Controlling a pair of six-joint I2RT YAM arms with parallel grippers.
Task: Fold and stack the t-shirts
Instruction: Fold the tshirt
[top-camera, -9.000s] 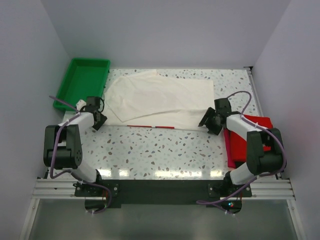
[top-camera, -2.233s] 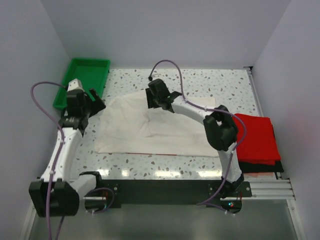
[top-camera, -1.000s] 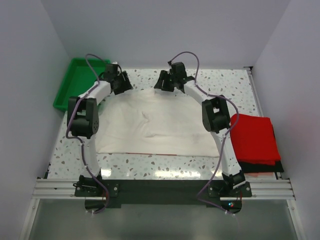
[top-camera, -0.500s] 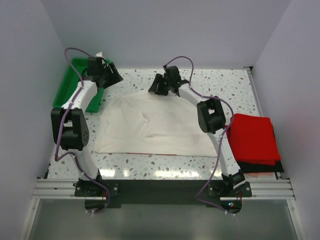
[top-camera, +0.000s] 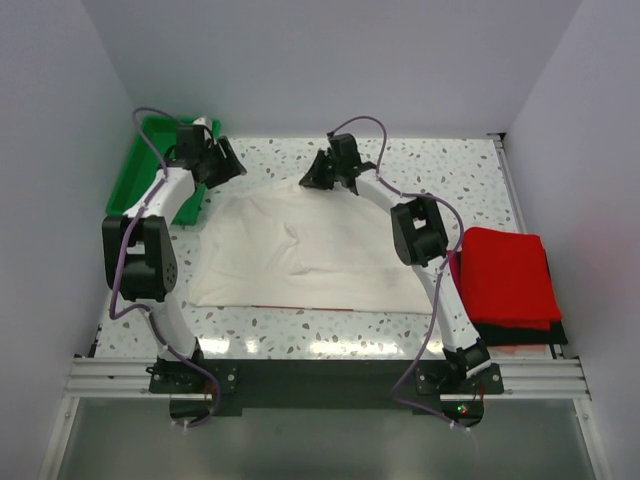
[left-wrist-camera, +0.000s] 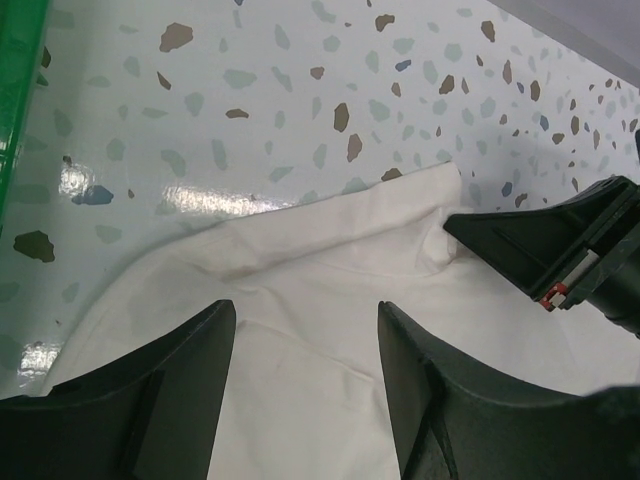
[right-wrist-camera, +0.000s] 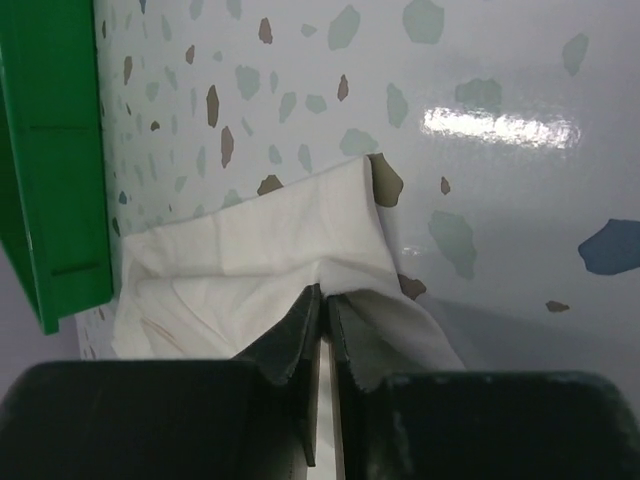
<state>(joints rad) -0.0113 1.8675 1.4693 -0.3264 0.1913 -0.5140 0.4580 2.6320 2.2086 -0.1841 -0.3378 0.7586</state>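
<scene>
The white shirt (top-camera: 300, 250) is lying spread across the middle of the speckled desk (top-camera: 450, 160), its far edge bunching into a point. The right gripper (top-camera: 314, 178) is reaching to that far edge, and its wrist view is showing the jaws pressing nearly together on a raised fold of the white cloth. The left gripper (top-camera: 220, 162) is hanging over the shirt's far-left part, just beside the green tray (top-camera: 130, 185). Its fingers (left-wrist-camera: 180, 400) are standing wide apart with only cloth showing below and nothing between them. Red shirts (top-camera: 505, 275) are sitting folded in a stack at the desk's right edge, well apart from the white one, with a black shirt (top-camera: 525, 335) peeking out underneath at the near side.
</scene>
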